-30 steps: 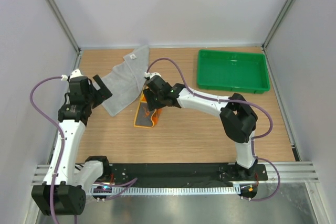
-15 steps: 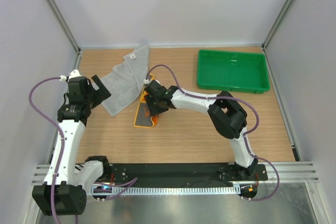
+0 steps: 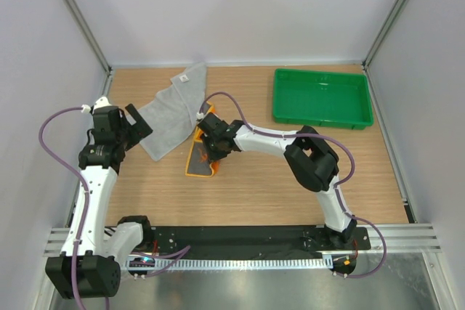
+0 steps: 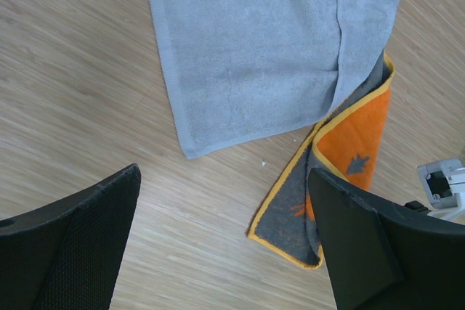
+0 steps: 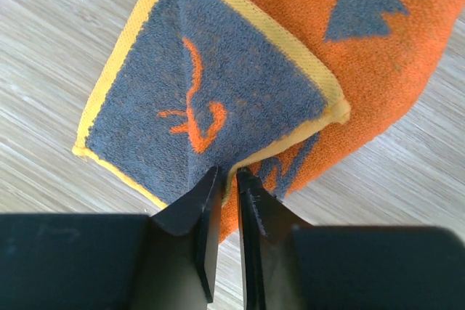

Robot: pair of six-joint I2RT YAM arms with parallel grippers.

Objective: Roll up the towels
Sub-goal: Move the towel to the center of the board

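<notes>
On the wooden table [image 3: 290, 179] the right gripper [image 5: 227, 177] is pinching a thin fold of the orange towel [image 5: 378, 56], which is lying partly under the grey towel [image 4: 254, 49], and should be turning it over evenly, while the left gripper [image 4: 224, 179] is hovering wide open; the orange towel's far end is hidden.

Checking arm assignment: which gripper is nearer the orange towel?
Right. The right gripper pinches the orange towel's edge; the left gripper hangs open farther left, beside the grey towel.
</notes>
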